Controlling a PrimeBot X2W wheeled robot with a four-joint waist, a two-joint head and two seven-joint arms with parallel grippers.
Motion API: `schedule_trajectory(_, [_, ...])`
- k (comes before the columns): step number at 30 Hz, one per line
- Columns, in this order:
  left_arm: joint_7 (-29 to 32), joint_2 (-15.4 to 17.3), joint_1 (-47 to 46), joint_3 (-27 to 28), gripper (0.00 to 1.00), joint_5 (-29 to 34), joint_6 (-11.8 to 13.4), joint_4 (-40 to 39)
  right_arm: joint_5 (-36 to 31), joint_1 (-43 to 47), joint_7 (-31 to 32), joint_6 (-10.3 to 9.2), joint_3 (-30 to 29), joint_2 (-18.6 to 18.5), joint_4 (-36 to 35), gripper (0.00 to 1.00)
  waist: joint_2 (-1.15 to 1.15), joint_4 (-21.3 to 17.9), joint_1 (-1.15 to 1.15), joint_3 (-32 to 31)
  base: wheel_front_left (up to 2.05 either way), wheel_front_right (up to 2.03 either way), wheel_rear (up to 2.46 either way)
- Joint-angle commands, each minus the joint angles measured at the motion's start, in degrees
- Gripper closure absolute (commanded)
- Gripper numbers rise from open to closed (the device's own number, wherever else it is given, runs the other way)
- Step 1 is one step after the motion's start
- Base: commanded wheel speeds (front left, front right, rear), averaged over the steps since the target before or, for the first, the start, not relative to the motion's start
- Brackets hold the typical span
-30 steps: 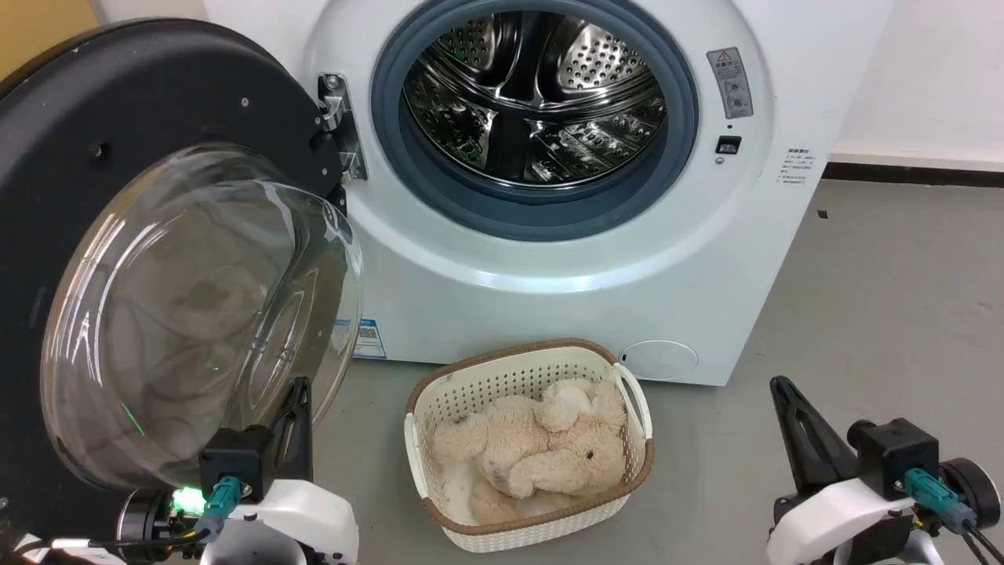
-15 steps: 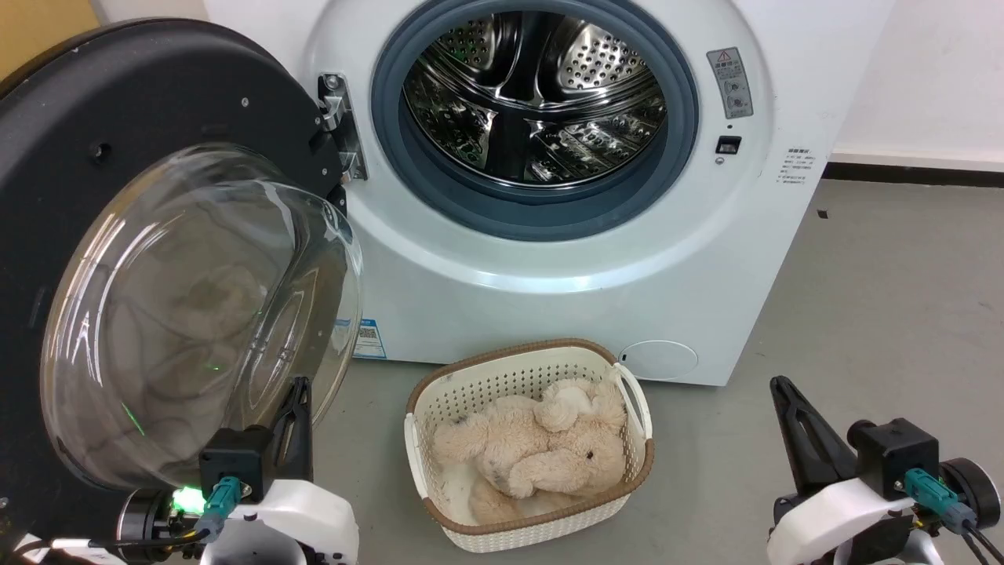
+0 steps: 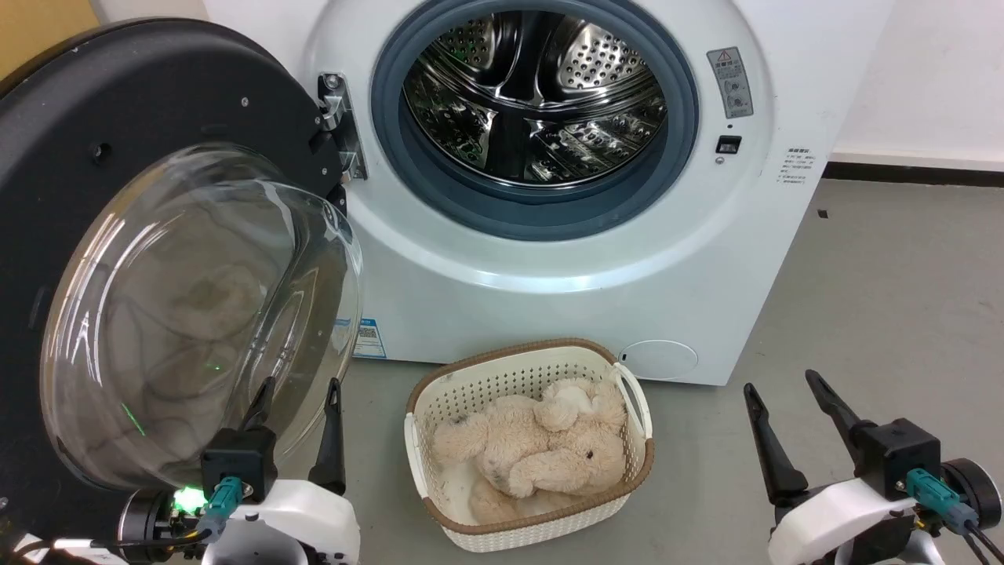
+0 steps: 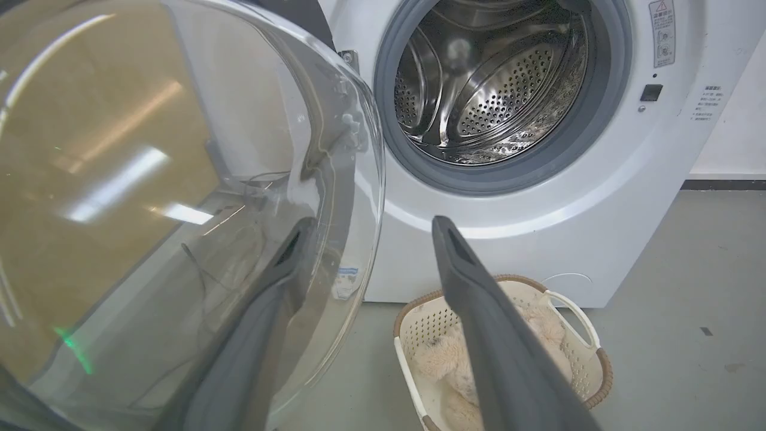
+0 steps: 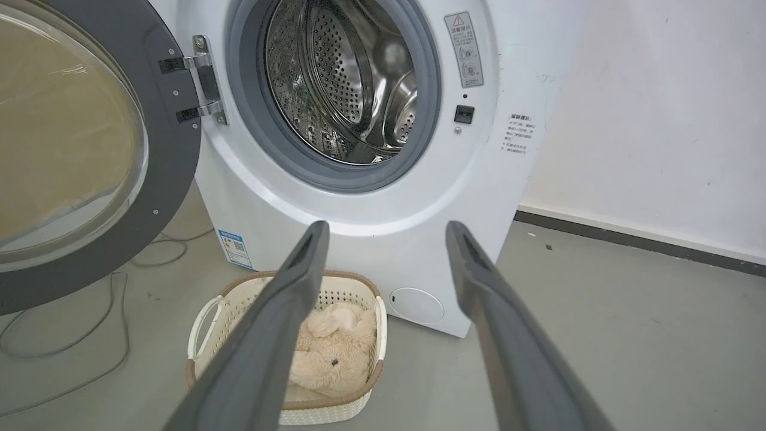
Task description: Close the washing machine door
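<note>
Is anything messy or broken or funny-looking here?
Nothing looks spilled or broken. The washing machine door hangs wide open on the left of the washing machine. A fluffy toy lies in a basket on the floor right in front, which is a funny thing to find among laundry.

I am in a laundry corner, in what looks more like a bare test room than a lived-in home. A white front-loading washing machine (image 3: 549, 259) stands before me with its perforated steel drum (image 3: 533, 94) in plain sight. A cream basket (image 3: 510, 349) holding a plush toy (image 3: 533, 455) sits on the floor just in front of it. The floor (image 3: 863, 314) is plain grey. The wall (image 5: 658, 120) is blank white above a dark skirting strip (image 5: 628, 242), and loose cables (image 5: 114, 287) trail beside the machine.
</note>
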Motion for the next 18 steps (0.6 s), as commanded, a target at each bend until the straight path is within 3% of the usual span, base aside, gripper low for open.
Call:
schedule_trajectory(1, [-0.6, 0.0, 0.0, -0.2, 0.00, -0.1, 0.6, 0.0, 0.5, 0.0, -0.6, 0.00, -0.3, 0.0, 0.1, 0.00, 0.00, 0.0, 0.00, 0.0, 0.00, 0.00, 0.00])
schedule_trajectory(4, [-0.9, 0.0, 0.0, -0.5, 0.02, -0.1, 1.1, -0.1, 0.8, 0.0, -0.9, 0.00, -0.6, 0.0, 0.1, 0.00, 0.00, 0.0, 0.00, 0.1, 0.00, 0.00, 0.00])
schedule_trajectory(5, [-1.1, 0.0, -0.1, -0.5, 0.84, -0.2, 1.3, -0.1, 0.9, 0.0, -1.0, 0.00, -0.7, 0.0, 0.1, 0.00, 0.00, 0.0, 0.00, 0.1, 0.00, 0.00, 0.00])
schedule_trajectory(6, [-1.2, 0.0, -0.1, -0.6, 1.00, -0.2, 1.4, -0.2, 1.0, 0.1, -1.2, 0.00, -0.8, 0.0, 0.1, 0.00, 0.00, 0.1, 0.00, 0.1, 0.00, 0.00, 0.00])
schedule_trajectory(18, [-2.5, 0.3, -1.0, -1.5, 1.00, 0.0, 2.6, -1.9, 2.4, 0.1, -2.5, 0.01, -1.8, 0.0, 0.2, 0.00, 0.00, 0.8, 0.00, 0.5, 0.00, 0.00, 0.00])
